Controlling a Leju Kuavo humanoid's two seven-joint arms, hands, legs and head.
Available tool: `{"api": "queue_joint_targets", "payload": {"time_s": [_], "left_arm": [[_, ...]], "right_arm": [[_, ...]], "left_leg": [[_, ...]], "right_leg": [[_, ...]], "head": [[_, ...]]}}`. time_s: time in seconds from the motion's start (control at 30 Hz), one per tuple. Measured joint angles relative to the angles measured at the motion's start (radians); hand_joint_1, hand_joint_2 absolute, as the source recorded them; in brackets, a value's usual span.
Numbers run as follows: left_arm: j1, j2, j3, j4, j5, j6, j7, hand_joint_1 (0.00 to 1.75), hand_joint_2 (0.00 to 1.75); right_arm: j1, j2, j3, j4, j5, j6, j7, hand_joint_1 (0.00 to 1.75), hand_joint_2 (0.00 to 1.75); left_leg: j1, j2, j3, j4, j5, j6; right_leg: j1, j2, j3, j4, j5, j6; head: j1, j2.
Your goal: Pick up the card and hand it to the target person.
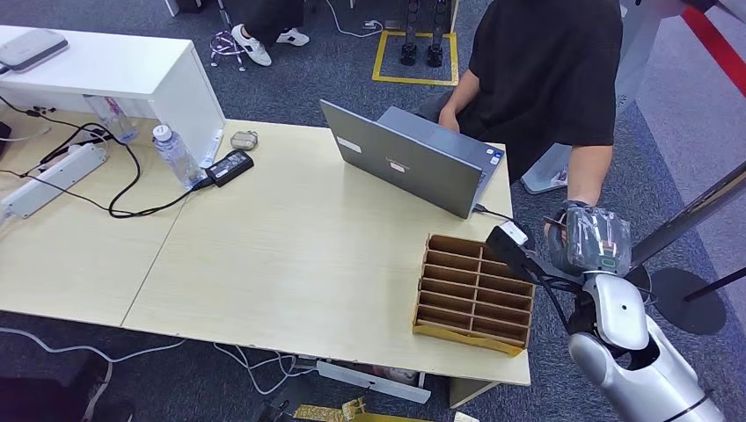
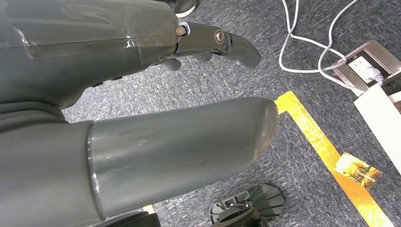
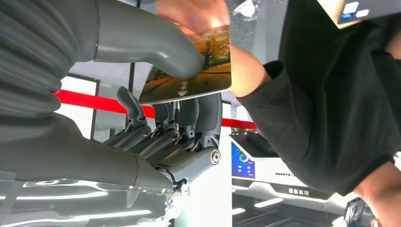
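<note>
The card (image 3: 189, 75), printed with an autumn tree picture, is pinched between the thumb and fingers of my right hand (image 3: 156, 137). A person's hand (image 3: 201, 12) grips the same card at its far edge. In the head view my right hand (image 1: 594, 239) is raised past the table's right end, at the forearm of the person in a black shirt (image 1: 545, 70). My left hand (image 2: 189, 142) hangs over the carpet and holds nothing.
A brown slotted card rack (image 1: 475, 294) stands at the table's right front corner, just left of my right arm. Behind it is a grey laptop (image 1: 413, 158). A water bottle (image 1: 176, 154) and a power strip (image 1: 53, 180) sit far left.
</note>
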Motion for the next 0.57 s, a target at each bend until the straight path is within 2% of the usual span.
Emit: {"api": "queue_joint_targets", "payload": {"time_s": [0.07, 0.1, 0.4, 0.57], "left_arm": [[0.000, 0.000, 0.000, 0.000, -0.001, -0.001, 0.000, 0.00, 0.00], [0.000, 0.000, 0.000, 0.000, -0.002, -0.002, 0.000, 0.00, 0.00], [0.000, 0.000, 0.000, 0.000, -0.002, -0.003, 0.000, 0.00, 0.00], [0.000, 0.000, 0.000, 0.000, -0.001, -0.003, 0.000, 0.00, 0.00]], "right_arm": [[0.001, 0.000, 0.002, 0.006, 0.004, 0.021, 0.002, 0.07, 1.75], [0.002, 0.000, 0.003, 0.008, 0.006, 0.030, 0.003, 0.00, 1.75], [0.007, 0.000, 0.012, 0.029, 0.007, 0.037, 0.009, 0.00, 1.75], [0.023, 0.000, 0.010, 0.034, 0.012, -0.055, 0.007, 0.00, 1.75]], "left_leg": [[0.000, 0.000, 0.000, 0.000, 0.000, 0.000], [0.000, 0.000, 0.000, 0.000, 0.000, 0.000], [0.000, 0.000, 0.000, 0.000, 0.000, 0.000], [0.000, 0.000, 0.000, 0.000, 0.000, 0.000]], "right_leg": [[0.000, 0.000, 0.000, 0.000, 0.000, 0.000], [0.000, 0.000, 0.000, 0.000, 0.000, 0.000], [0.000, 0.000, 0.000, 0.000, 0.000, 0.000], [0.000, 0.000, 0.000, 0.000, 0.000, 0.000]], "head": [[0.000, 0.000], [0.000, 0.000], [0.000, 0.000], [0.000, 0.000]]}}
